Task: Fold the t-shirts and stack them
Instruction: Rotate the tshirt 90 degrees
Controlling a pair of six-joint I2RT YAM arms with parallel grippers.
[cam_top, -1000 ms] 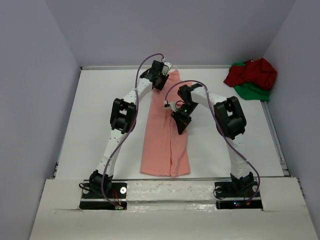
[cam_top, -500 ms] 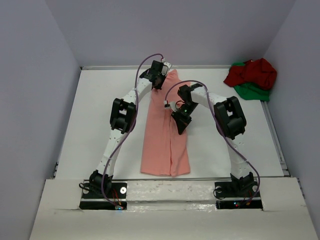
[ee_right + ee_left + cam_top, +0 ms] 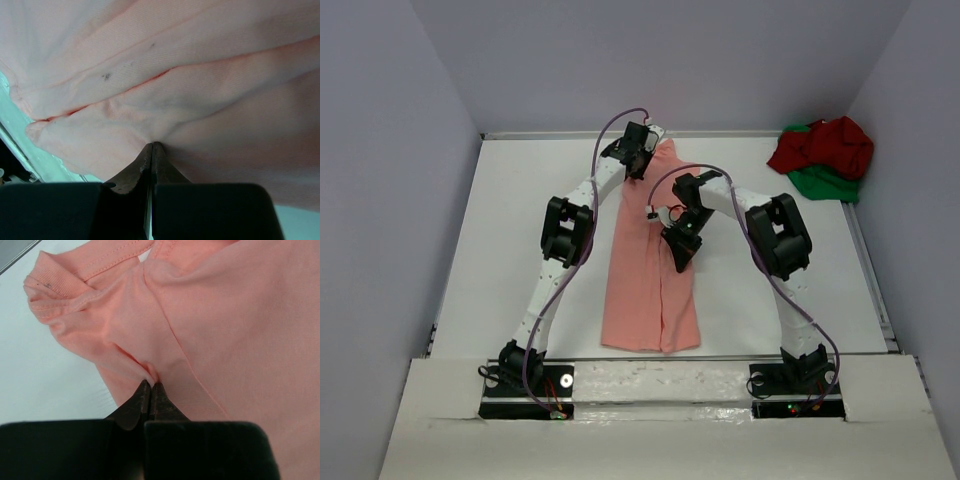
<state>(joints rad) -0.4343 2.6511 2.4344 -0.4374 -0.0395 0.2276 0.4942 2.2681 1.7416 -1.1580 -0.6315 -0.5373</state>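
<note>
The salmon-pink t-shirt (image 3: 640, 290) lies folded into a long narrow strip down the middle of the table. My left gripper (image 3: 634, 166) is at its far end by the collar. In the left wrist view it (image 3: 151, 385) is shut, pinching a small fold of the pink cloth (image 3: 240, 330). My right gripper (image 3: 679, 253) sits on the strip's right side about halfway along. Seen from the right wrist it (image 3: 152, 145) is shut on a pinch of the same shirt (image 3: 200, 60). The dark red t-shirt (image 3: 828, 143) lies crumpled on the bright green one (image 3: 826, 184) in the far right corner.
The white table (image 3: 520, 230) is walled by grey panels at the left, back and right. The heap of two shirts lies against the right wall. Both arm bases stand at the near edge.
My left gripper has shut on the cloth near the collar. The right arm has shifted slightly, still gripping the shirt.
</note>
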